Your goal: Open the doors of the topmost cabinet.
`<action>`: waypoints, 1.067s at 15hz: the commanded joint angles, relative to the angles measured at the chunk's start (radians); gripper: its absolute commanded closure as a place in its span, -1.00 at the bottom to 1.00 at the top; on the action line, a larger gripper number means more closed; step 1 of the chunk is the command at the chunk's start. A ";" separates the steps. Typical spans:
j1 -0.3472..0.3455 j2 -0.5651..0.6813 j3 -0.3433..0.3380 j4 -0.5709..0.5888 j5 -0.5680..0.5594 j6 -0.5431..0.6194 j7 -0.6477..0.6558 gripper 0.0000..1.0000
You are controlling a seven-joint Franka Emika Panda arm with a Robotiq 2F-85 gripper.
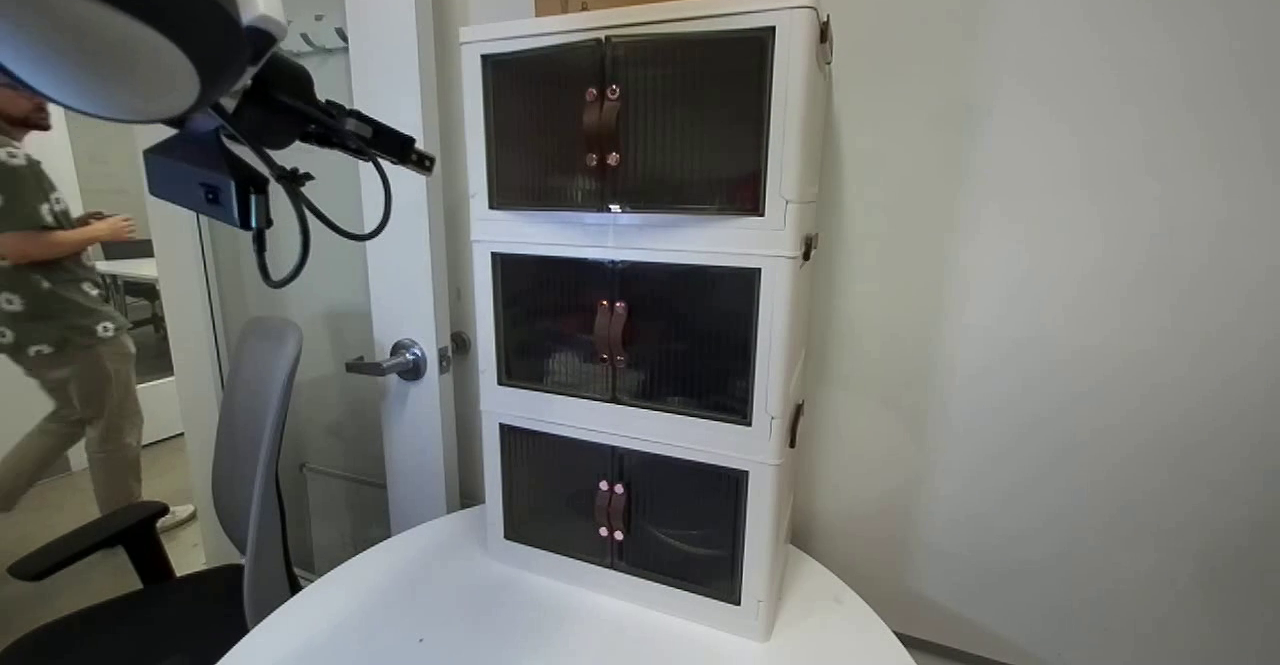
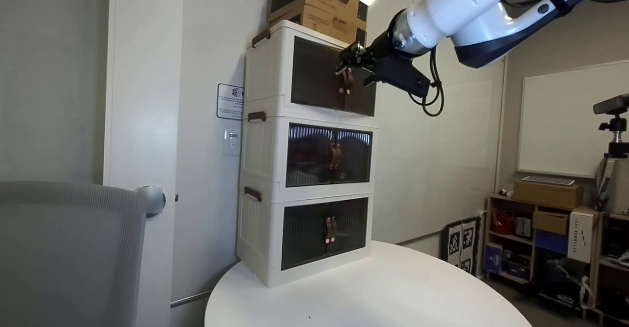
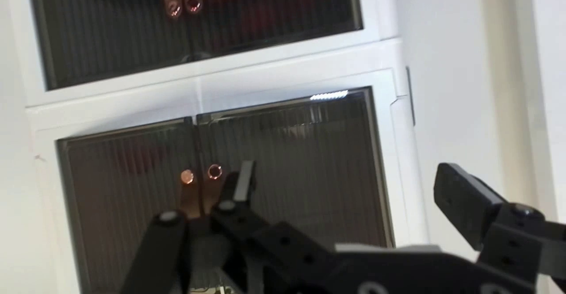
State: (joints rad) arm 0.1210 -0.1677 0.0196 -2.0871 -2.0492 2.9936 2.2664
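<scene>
The topmost cabinet [image 1: 795, 135] is the upper of three stacked white-framed units; it also shows in an exterior view [image 2: 268, 66]. Its dark translucent doors [image 1: 690, 125] look nearly shut, perhaps slightly ajar, with a thin gap between them and brown strap handles [image 1: 602, 127] at the middle. In the wrist view, which stands upside down, these doors [image 3: 309, 161] fill the lower part. My gripper [image 3: 351, 194] is open and empty, its fingers wide apart. One finger overlaps a handle in the picture. In an exterior view the gripper [image 1: 425, 160] is visibly apart from the cabinet; in an exterior view the gripper [image 2: 353, 74] covers part of the doors.
Two alike units, the middle one [image 1: 775, 345] and the bottom one [image 1: 765, 545], stand below on a round white table [image 1: 400, 595]. Cardboard boxes [image 2: 319, 10] sit on top. A grey chair [image 1: 250, 445] and a person [image 1: 60, 285] are at the side.
</scene>
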 commanded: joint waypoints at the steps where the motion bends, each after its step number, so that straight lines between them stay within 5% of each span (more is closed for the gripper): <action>1: 0.043 -0.010 -0.131 0.037 0.016 0.281 -0.052 -1.00; 7: 0.119 0.068 -0.453 0.124 -0.086 0.789 -0.119 -1.00; 12: 0.036 0.304 -0.608 0.368 -0.162 1.164 -0.235 -1.00; 13: -0.126 0.365 -0.492 0.414 -0.144 1.219 -0.293 -1.00; 16: -0.230 0.490 -0.440 0.557 -0.180 1.306 -0.376 -1.00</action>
State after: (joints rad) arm -0.0016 0.1599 -0.4921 -1.7261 -2.1948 4.1849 1.9480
